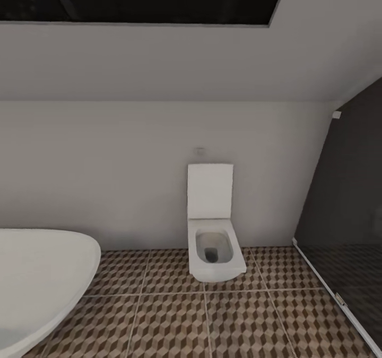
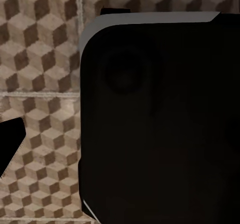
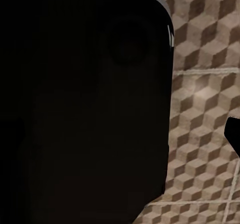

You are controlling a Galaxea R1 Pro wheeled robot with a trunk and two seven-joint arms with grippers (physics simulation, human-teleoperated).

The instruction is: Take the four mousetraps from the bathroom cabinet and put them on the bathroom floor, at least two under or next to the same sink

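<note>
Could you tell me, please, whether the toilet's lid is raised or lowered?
Raised. In the head view the toilet has its lid upright against the wall, leaving the bowl's opening exposed.

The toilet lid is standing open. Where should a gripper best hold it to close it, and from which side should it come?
Probably a top corner of the toilet lid, approached from the front and above. The lid stands upright against the wall, so its back is blocked. The thin upper edge looks free and lies farthest from the bowl.
</note>
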